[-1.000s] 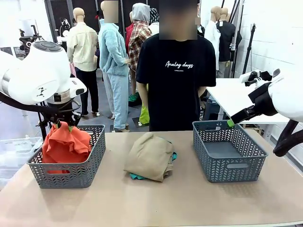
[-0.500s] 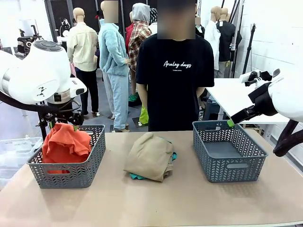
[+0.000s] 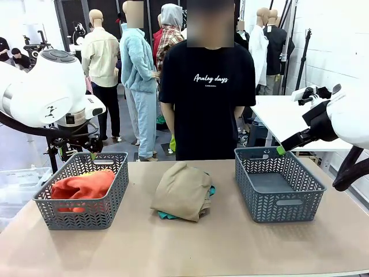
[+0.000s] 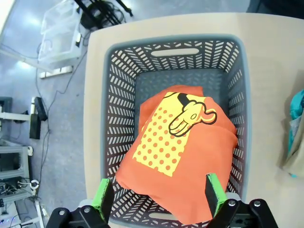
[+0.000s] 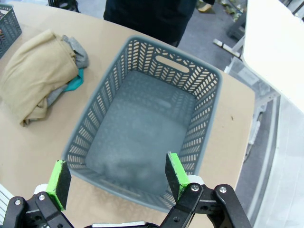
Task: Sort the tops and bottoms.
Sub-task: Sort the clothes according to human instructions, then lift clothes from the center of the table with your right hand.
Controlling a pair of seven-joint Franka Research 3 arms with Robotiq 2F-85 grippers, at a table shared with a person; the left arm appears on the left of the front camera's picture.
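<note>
Dropped from the left gripper (image 4: 158, 183), the orange-red T-shirt (image 4: 185, 156) now lies slumped in the left basket (image 4: 118, 118) at the table's nine o'clock, print side up. That gripper hangs above it, jaws spread wide, holding nothing. Mid-table, the tan T-shirt (image 3: 181, 190) covers the teal one (image 3: 167, 216) and the grey one (image 5: 80, 52). At three o'clock, the right gripper (image 5: 116, 161) hovers, jaws apart, over the right basket (image 5: 209, 76).

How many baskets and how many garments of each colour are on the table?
Baskets: 2, the left basket and the right basket
Orange-red T-shirt: 1, in the left basket
Tan garment: 1
Grey garment: 1
Teal garment: 1
Total: 6
</note>
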